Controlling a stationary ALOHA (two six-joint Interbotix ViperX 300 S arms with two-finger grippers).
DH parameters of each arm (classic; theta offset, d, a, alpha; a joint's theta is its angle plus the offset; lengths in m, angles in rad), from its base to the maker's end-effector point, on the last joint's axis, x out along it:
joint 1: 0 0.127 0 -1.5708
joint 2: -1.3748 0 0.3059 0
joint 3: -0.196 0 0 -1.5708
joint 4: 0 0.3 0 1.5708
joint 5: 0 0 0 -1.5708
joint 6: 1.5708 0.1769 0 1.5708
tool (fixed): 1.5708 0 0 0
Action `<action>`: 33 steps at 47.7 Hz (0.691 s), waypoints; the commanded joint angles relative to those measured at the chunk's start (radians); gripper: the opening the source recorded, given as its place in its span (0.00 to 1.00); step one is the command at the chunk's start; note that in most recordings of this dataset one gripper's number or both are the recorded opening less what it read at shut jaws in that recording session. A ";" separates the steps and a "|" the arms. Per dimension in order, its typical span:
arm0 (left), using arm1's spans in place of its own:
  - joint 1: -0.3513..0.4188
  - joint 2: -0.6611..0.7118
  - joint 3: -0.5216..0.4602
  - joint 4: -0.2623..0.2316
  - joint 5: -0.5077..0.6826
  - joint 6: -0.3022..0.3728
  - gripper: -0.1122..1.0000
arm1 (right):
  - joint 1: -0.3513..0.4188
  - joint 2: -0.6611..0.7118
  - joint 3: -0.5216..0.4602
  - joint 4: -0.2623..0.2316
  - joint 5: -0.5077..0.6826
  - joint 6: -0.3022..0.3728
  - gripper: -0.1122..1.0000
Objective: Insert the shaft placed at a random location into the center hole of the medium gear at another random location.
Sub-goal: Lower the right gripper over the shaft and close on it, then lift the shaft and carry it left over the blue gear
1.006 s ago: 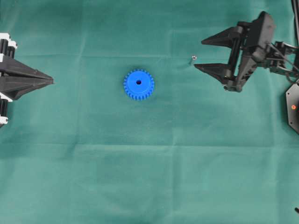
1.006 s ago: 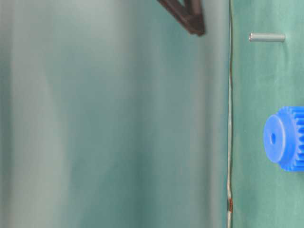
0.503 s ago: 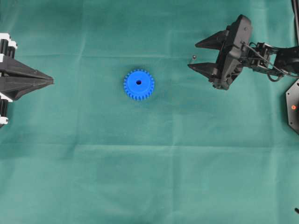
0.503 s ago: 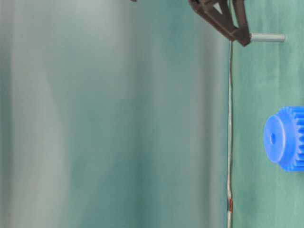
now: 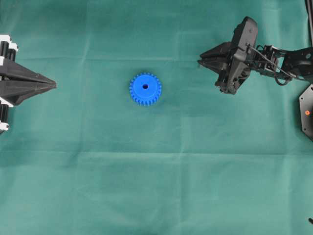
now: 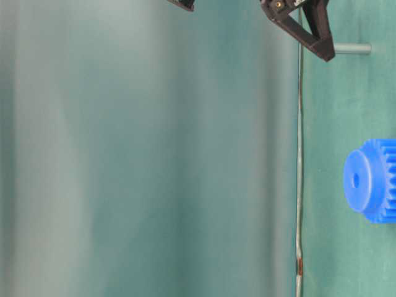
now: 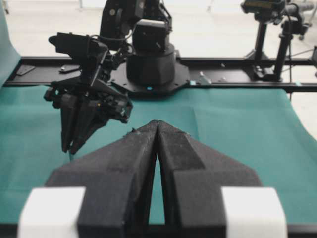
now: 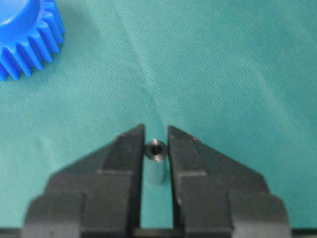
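Note:
The shaft (image 8: 156, 161) stands upright on the green cloth between the fingers of my right gripper (image 8: 156, 130), which has closed onto its sides. In the table-level view the shaft (image 6: 354, 48) sticks out past the right gripper (image 6: 327, 52). In the overhead view the right gripper (image 5: 200, 62) hides the shaft. The medium gear (image 5: 145, 88) lies flat mid-table, its center hole (image 5: 145, 86) open; it also shows in the table-level view (image 6: 371, 179) and the right wrist view (image 8: 27, 34). My left gripper (image 5: 55, 85) is shut and empty at the left edge, far from the gear.
A black device with a red light (image 5: 307, 111) sits at the right edge. The right arm's base (image 7: 151, 62) and camera stands (image 7: 262, 29) are beyond the cloth's far edge. The cloth has shallow fold lines.
My right gripper has moved left and down to the shaft, and its wide-open fingers have closed around it. The gear and left gripper have not moved.

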 commanded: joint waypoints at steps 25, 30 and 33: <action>-0.003 0.008 -0.026 0.002 -0.002 -0.002 0.10 | 0.005 -0.190 -0.060 0.005 0.152 -0.015 0.21; -0.003 0.008 -0.026 0.003 -0.002 -0.002 0.10 | 0.009 -0.252 -0.086 0.005 0.245 -0.012 0.21; -0.003 0.008 -0.026 0.002 -0.002 -0.002 0.10 | 0.012 -0.278 -0.098 0.005 0.287 -0.012 0.21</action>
